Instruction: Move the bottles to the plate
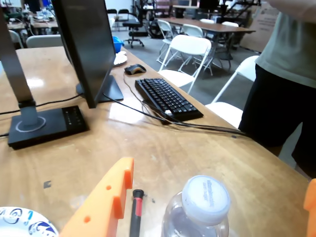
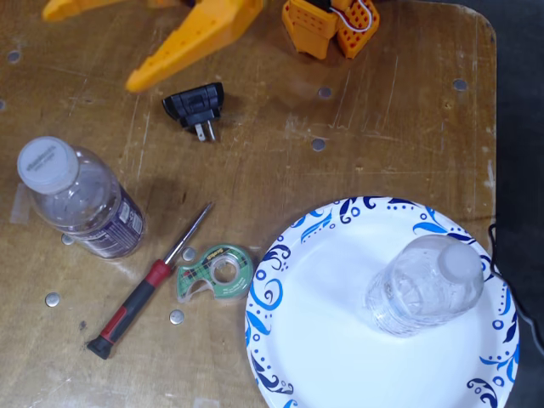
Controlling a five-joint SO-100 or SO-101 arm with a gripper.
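Your gripper (image 1: 212,207) stands part open above the table, clear of the purple-labelled bottle (image 2: 81,197). The plate (image 2: 314,340) carries the other bottle (image 2: 425,285) upright. Screwdriver (image 2: 149,285) and tape dispenser (image 2: 214,272) lie between.

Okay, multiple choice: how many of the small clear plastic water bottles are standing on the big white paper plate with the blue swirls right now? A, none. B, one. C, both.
B: in the fixed view one clear plastic bottle stands on the white paper plate with blue swirls, while the dark-labelled bottle stands on the wooden table.
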